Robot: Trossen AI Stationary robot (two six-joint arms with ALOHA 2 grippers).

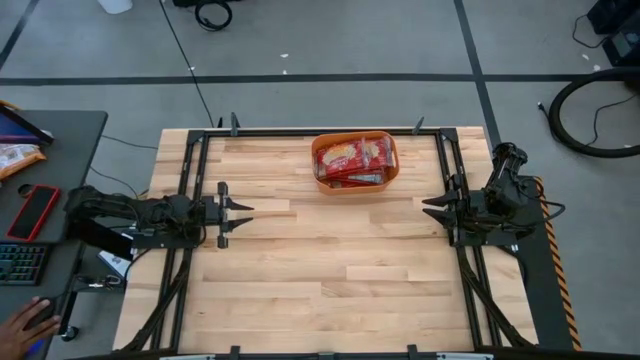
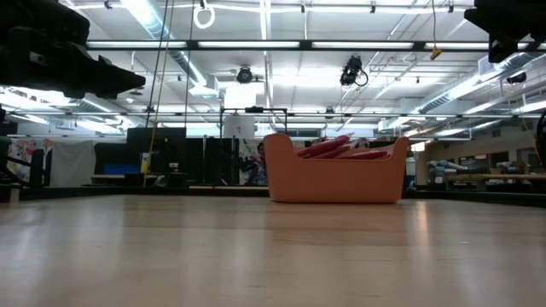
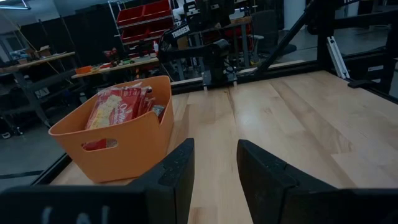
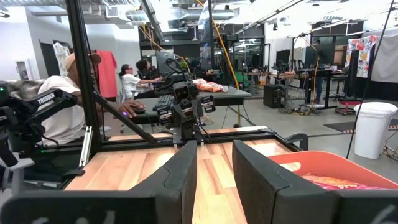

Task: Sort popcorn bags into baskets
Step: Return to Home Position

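An orange basket point(image 1: 355, 182) stands on the wooden table near its far edge, in the middle. Several red popcorn bags point(image 1: 352, 160) lie stacked inside it, some leaning on its wall point(image 3: 118, 106). In the low view the bags point(image 2: 341, 148) stick up over the rim. My left gripper point(image 1: 243, 214) hovers level at the table's left side, open, nothing between its fingers point(image 3: 214, 158). My right gripper point(image 1: 432, 207) hovers level at the table's right side, open and holding nothing point(image 4: 214, 168).
A side table point(image 1: 60, 130) at the left holds a red slab point(image 1: 33, 211), a keyboard point(image 1: 20, 265) and packets. A person's hand point(image 1: 28, 322) is at the lower left. People sit at desks beyond the table point(image 4: 134, 78). Bare wood point(image 1: 330, 270) spans the middle and near side.
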